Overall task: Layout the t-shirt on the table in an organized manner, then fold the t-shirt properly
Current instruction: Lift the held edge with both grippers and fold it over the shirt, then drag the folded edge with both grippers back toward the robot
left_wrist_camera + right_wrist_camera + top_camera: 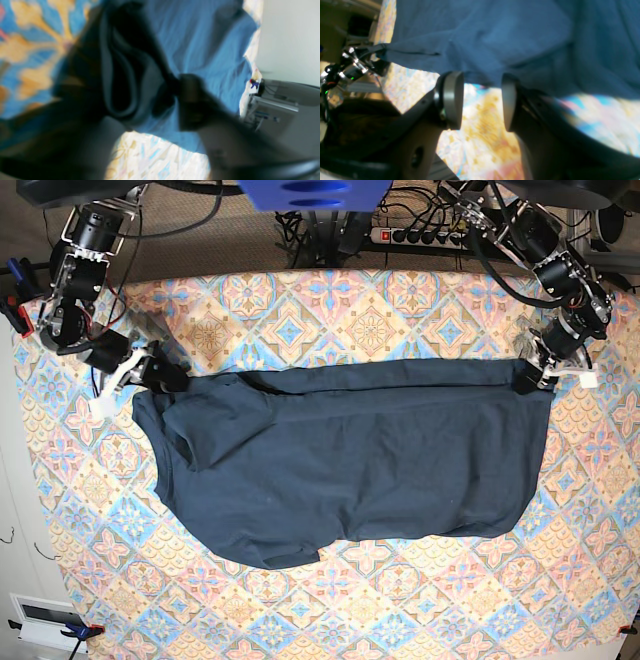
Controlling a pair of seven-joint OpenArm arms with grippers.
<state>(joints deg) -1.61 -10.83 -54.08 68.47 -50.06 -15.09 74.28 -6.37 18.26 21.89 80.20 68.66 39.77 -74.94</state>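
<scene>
The dark navy t-shirt [340,460] lies spread across the patterned table [400,600], wrinkled and folded over at its left end. My left gripper [528,377] sits at the shirt's upper right corner. Though blurred, the left wrist view shows its dark fingers [192,100] still partly open, closing around a bunched fold of the t-shirt [200,37]. My right gripper [160,370] is at the upper left corner. Its grey pads [453,100] stand apart just short of the t-shirt's edge [495,37]. Only table [480,130] shows in the gap of the right gripper [481,102].
A power strip with cables [420,235] lies behind the table's far edge. Clamps grip the tablecloth at the left edge [15,310] and at the front left corner [80,630]. A white box [45,615] sits on the floor at the lower left.
</scene>
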